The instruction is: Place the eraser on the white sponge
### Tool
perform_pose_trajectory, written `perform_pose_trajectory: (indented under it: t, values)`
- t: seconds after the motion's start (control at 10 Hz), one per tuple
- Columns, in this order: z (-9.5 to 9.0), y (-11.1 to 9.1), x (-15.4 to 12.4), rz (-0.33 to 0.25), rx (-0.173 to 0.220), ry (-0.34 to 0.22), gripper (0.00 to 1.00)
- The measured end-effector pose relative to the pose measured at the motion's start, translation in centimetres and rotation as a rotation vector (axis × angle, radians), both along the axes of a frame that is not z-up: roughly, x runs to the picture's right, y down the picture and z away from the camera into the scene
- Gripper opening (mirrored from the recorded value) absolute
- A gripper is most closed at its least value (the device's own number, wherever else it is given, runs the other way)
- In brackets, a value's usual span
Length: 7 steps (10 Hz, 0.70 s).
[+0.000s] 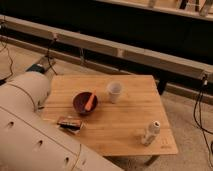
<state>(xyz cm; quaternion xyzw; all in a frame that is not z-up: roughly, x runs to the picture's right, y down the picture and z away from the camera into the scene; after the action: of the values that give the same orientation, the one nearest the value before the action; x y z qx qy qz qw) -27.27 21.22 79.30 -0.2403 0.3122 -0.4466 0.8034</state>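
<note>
Lying out of frame, the hand shows nothing of its state, so I cannot tell it. Only the bulky white arm (30, 130) fills the lower left. Just beside it on a white thing rests a flat dark block (70, 123), possibly the eraser. Farther off stand a dark bowl (80, 105) holding an orange stick (90, 101), a white cup (114, 92) and a small bottle (150, 133). The white thing is possibly the sponge, and the hand seems to have just let the block down on it.

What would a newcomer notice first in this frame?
The robot's bulky white arm fills the lower left, its end effector out of view. On the wooden table, a dark red bowl holding an orange stick sits left of a white cup; a small white bottle stands front right.
</note>
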Motion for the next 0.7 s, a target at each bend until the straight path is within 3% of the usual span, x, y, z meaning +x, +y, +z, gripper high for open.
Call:
perform_pose_trajectory:
  t: [0.7]
  values:
    - [-0.24,-0.25,-0.16,0.006,0.010,-0.007,0.72]
